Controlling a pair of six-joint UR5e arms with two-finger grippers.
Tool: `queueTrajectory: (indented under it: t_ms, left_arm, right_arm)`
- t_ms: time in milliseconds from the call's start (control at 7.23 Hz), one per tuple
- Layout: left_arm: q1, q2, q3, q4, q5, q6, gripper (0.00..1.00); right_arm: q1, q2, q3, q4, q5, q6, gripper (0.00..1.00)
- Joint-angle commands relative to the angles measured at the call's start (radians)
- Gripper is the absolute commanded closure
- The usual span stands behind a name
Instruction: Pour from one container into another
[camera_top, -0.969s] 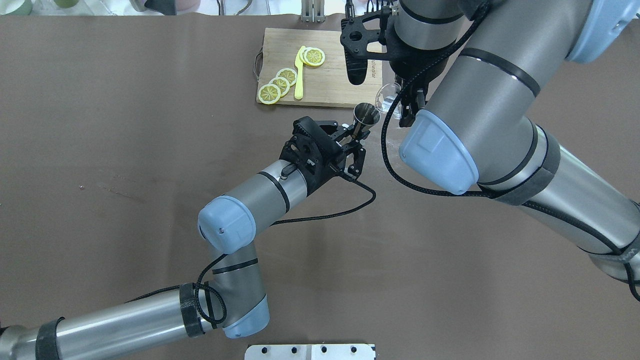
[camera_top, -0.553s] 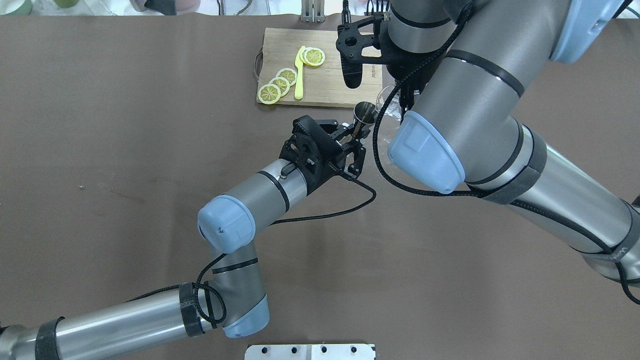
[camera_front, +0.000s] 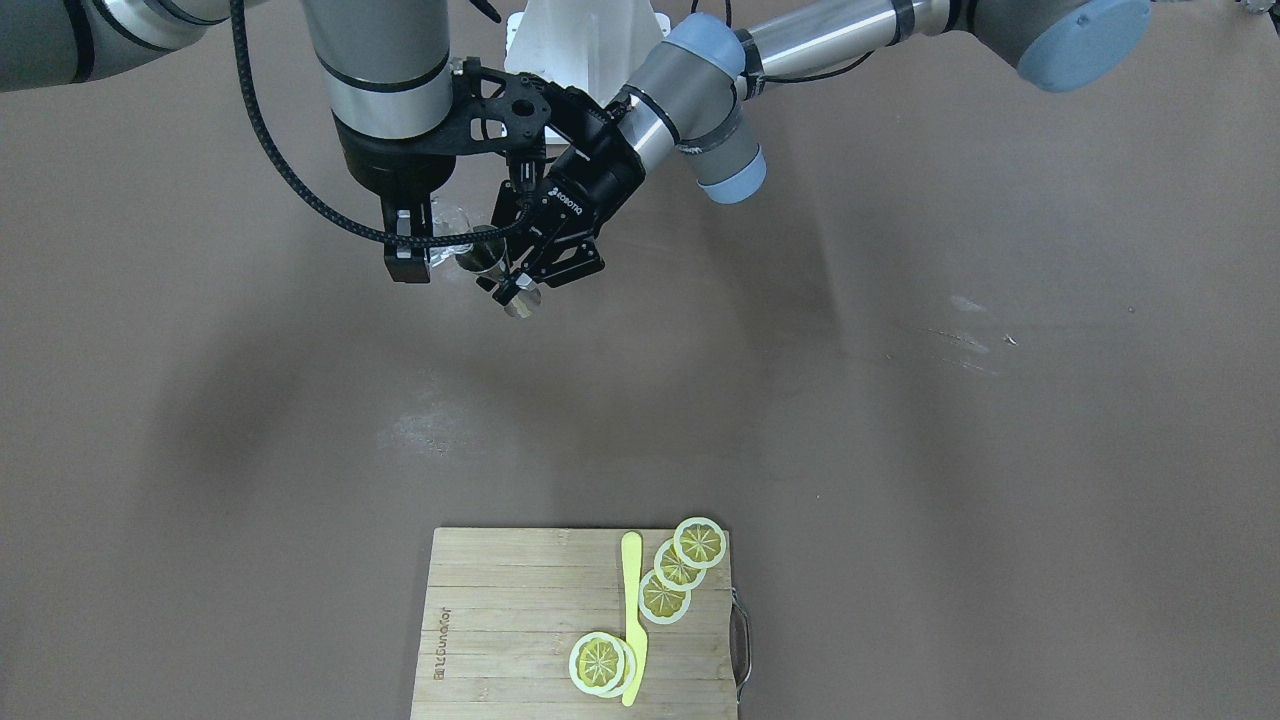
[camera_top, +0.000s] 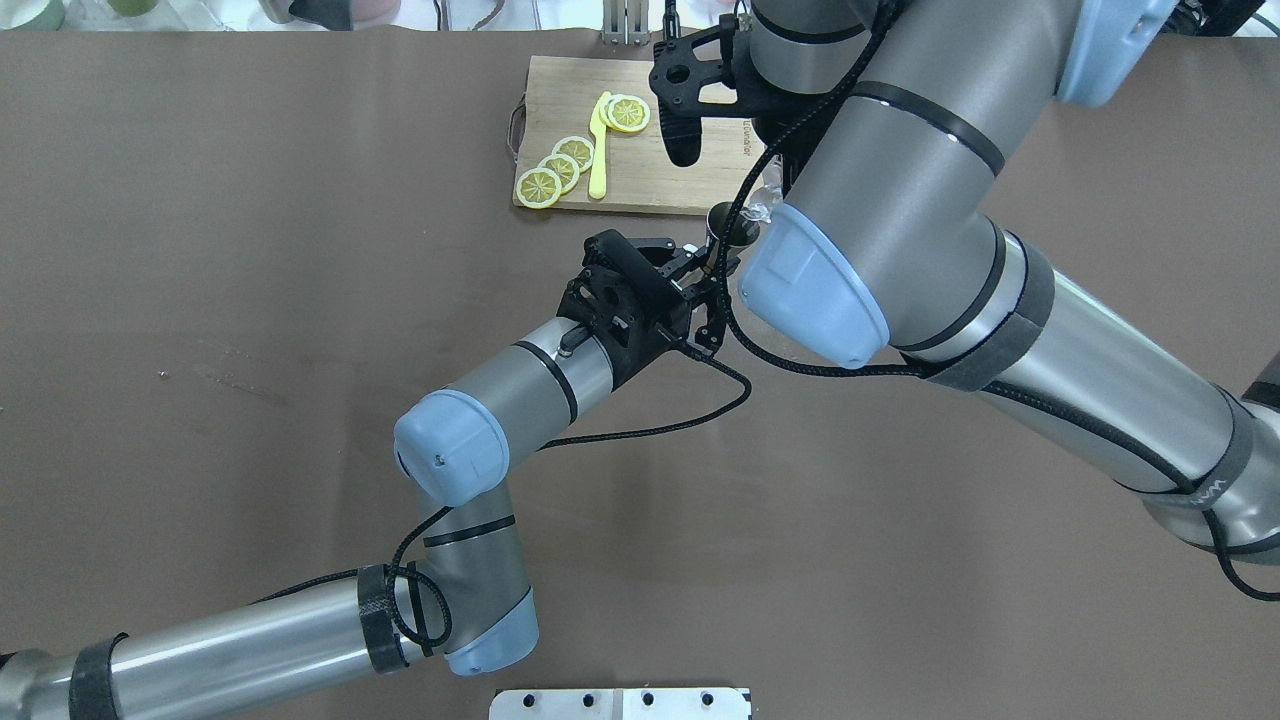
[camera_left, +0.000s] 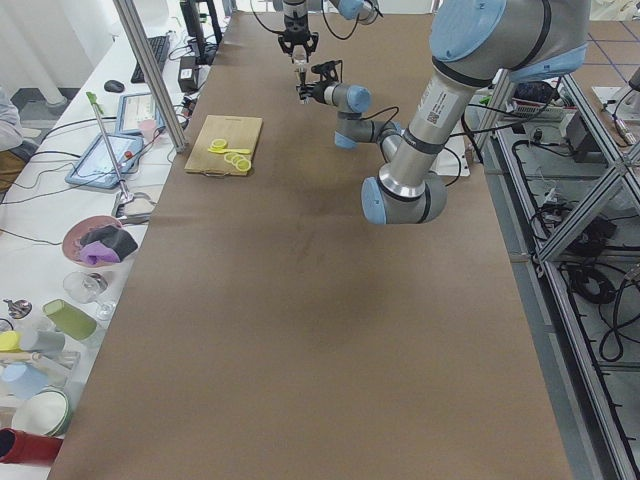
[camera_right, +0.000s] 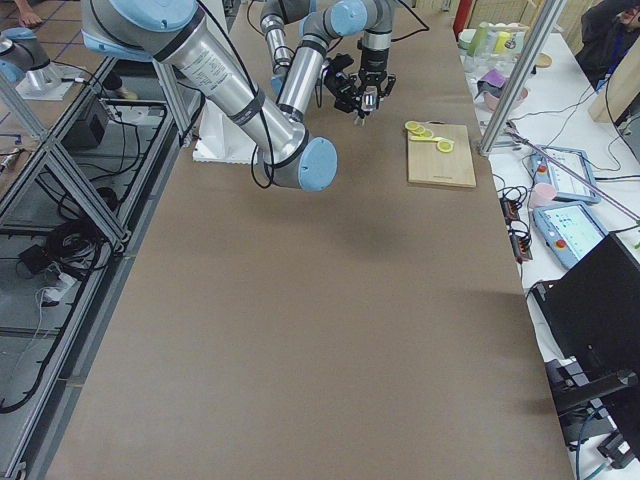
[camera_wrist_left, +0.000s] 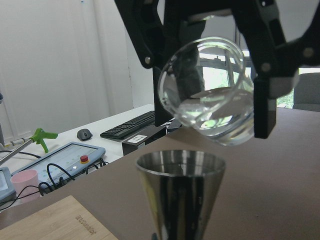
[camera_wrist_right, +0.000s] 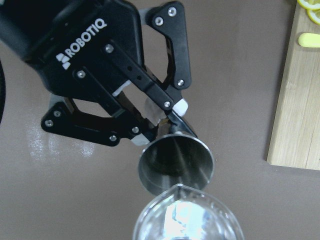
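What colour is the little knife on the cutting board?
Yellow knife, clearest in the front-facing view.

- The glass in my right tool is just above the jigger in my left tool.
- The board lies behind them on the bench.

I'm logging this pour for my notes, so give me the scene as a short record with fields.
Left gripper: shut on steel jigger
Right gripper: shut on glass beaker, tilted just above the jigger's mouth
Beaker contents: clear liquid, no stream visible
Elsewhere: cutting board with lemon slices
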Motion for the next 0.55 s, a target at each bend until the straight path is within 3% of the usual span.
queueTrajectory:
  t_ms: [0, 415]
  left_arm:
    - [-0.001, 0.0, 0.0, -0.001, 0.0, 0.003, 1.0]
    - [-0.001, 0.008, -0.009, -0.007, 0.0, 0.003, 1.0]
  right_arm:
    - [-0.005, 0.014, -0.008, -0.023, -0.01, -0.001, 1.0]
    - [-0.036, 0.022, 0.0, -0.036, -0.024, 0.0, 1.0]
